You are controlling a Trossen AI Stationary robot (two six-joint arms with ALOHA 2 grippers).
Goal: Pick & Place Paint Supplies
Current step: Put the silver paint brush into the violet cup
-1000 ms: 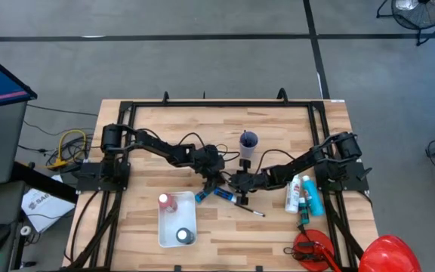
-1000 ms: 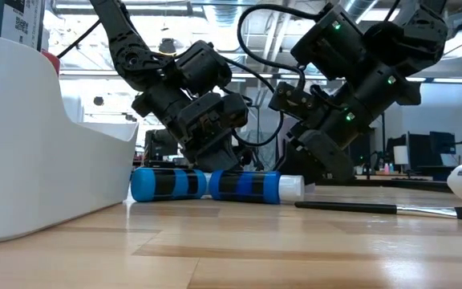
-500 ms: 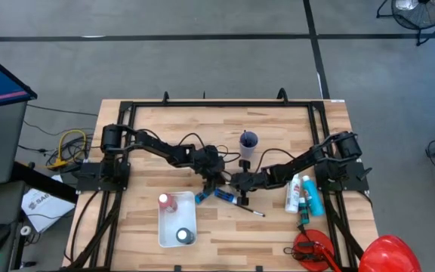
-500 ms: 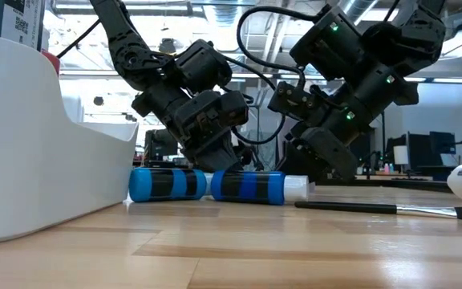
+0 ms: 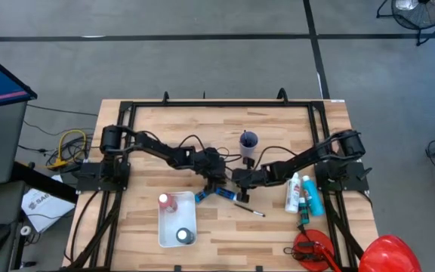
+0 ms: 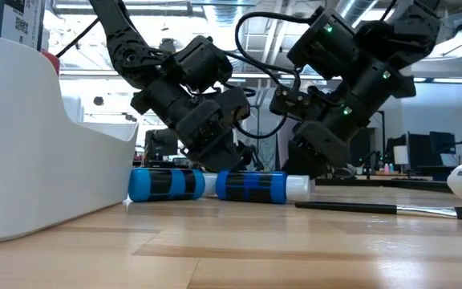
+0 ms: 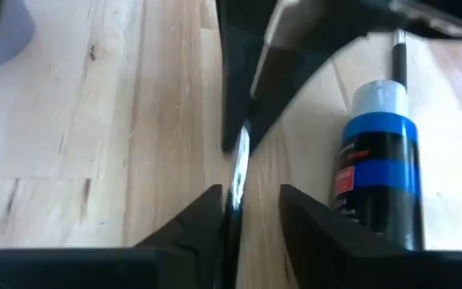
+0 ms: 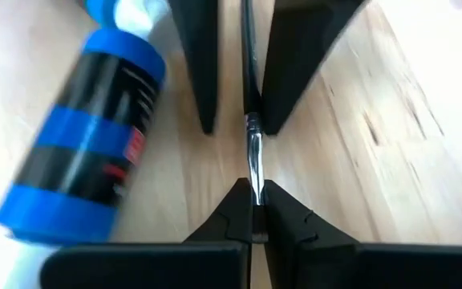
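A thin dark-handled brush runs between my two grippers at mid-table. My right gripper is shut on it. My left gripper is open, with a finger on either side of the brush's handle. Two blue paint bottles lie on their sides end to end on the table just in front of the grippers. A second brush lies flat to their right. My right gripper pinches the brush at its shiny ferrule between the two fingertips, which come slanting down from the table's right, in line with the brush. The handle reaches on between the left fingers. My left gripper: the handle runs close to one finger; I cannot tell whether it touches.
A white tray near the front left holds a red bottle and another bottle. A purple cup stands behind the grippers. More bottles lie at the right. A red rounded thing sits off the front right corner.
Both wrists have rolled a little while staying over the same spot. The blue bottle nearer the right gripper has slid slightly toward the table's right, which opens a small gap between it and the other bottle.
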